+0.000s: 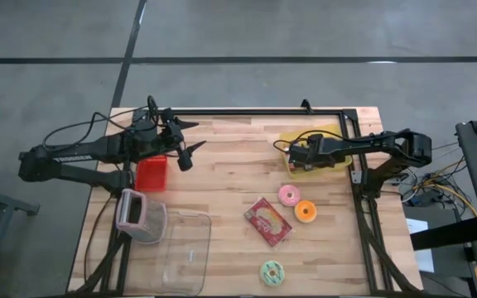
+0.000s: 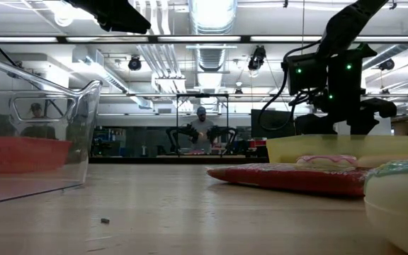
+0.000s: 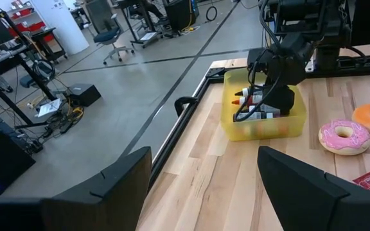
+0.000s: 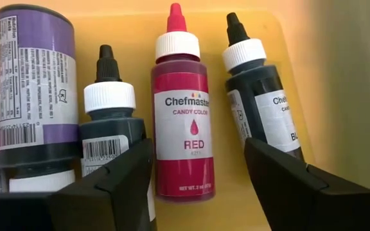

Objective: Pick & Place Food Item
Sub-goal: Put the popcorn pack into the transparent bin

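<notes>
- Right gripper point(image 1: 292, 157) is down inside the yellow bin point(image 1: 334, 132) at the right rear of the worktop point(image 1: 222, 165); jaws parted, nothing held.
- Right wrist view: red Chefmaster bottle point(image 4: 182, 115) lies flat on the bin floor, between the two fingers point(image 4: 108, 186) and not touched by either.
- In the same bin: a dark bottle with white cap point(image 4: 111, 128) on one side of the red one, another dark bottle point(image 4: 262, 90) on the other, plus a purple-labelled canister point(image 4: 34, 83) beyond the first dark bottle. All lying side by side, caps pointing the same way except the canister's, which points the opposite way.
- Left gripper point(image 1: 190, 136) hangs above the left rear of the worktop, jaws wide, holding nothing.
- Red bin point(image 1: 151, 173) sits just beside the left arm; contents cannot be told.
- Clear plastic tub point(image 1: 180, 252) at the front left; a pink-rimmed mesh container point(image 1: 139, 215) lies against its rear left corner.
- Loose on the worktop: pink frosted donut point(image 1: 289, 195) touching an orange donut point(image 1: 305, 211), a red food packet point(image 1: 267, 221) near them, a green donut point(image 1: 272, 271) near the front edge.
- Low view: a person stands in the room far behind the worktop.
</notes>
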`<move>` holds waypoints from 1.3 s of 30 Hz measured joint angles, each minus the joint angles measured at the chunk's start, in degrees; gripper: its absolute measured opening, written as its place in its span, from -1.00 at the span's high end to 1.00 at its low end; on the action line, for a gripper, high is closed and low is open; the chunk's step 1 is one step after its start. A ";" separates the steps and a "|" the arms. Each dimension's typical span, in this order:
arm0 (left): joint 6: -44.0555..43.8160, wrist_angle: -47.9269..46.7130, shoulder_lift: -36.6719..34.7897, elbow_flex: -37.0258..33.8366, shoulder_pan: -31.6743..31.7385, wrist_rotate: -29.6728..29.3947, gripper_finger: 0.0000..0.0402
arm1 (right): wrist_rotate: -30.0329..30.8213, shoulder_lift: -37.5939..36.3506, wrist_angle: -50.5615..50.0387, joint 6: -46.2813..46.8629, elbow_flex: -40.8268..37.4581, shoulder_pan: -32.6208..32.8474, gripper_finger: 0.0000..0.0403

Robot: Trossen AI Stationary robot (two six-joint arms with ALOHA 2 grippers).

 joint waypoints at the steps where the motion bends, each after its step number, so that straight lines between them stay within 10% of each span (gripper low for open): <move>1: 0.01 0.00 0.00 0.00 0.01 -0.01 -0.44 | 0.01 0.00 0.04 0.00 0.00 0.00 -0.20; 13: 0.01 0.00 0.00 0.00 -0.01 -0.17 -0.44 | 0.00 -6.17 -3.73 0.62 3.33 0.04 -0.15; 21: 0.01 0.00 0.00 0.00 -0.01 -0.15 -0.44 | -0.19 -16.91 7.17 -22.18 6.64 3.09 -0.15; 31: 0.01 0.00 0.01 -0.02 0.01 -0.15 -0.44 | -30.54 -22.06 34.80 -48.16 2.50 3.76 -0.15; 39: 0.00 0.00 0.00 -0.02 -0.01 -0.13 -0.44 | -32.82 -14.89 35.87 -40.17 1.62 8.98 -0.15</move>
